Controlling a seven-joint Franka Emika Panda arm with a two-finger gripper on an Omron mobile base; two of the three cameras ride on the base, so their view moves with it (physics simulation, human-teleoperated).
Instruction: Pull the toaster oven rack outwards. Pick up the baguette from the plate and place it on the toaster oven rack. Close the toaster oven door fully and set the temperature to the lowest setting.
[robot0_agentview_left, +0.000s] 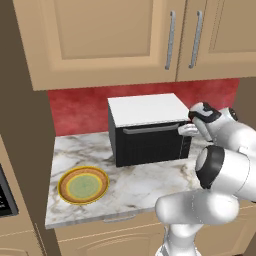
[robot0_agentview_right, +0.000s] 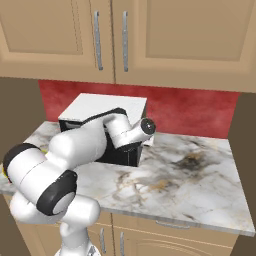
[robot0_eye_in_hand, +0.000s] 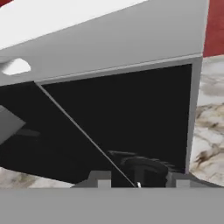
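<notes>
Here the marble surface (robot0_agentview_left: 145, 187) holds the black toaster oven (robot0_agentview_left: 145, 131), its door (robot0_agentview_left: 150, 145) shut. The plate (robot0_agentview_left: 83, 185) lies at its left. The fingers (robot0_agentview_left: 189, 131) reach the oven's right front; their spread cannot be told.

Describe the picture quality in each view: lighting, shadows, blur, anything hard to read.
Left base view: even, flat light, the toaster oven sharp, the plate casting only a faint shadow. Right base view: the arm covers most of the oven; the counter shows dark marbling, not shadow. Hand view: very close, soft and blocky; a dark knob between the gripper tips barely stands out from the black front.
</notes>
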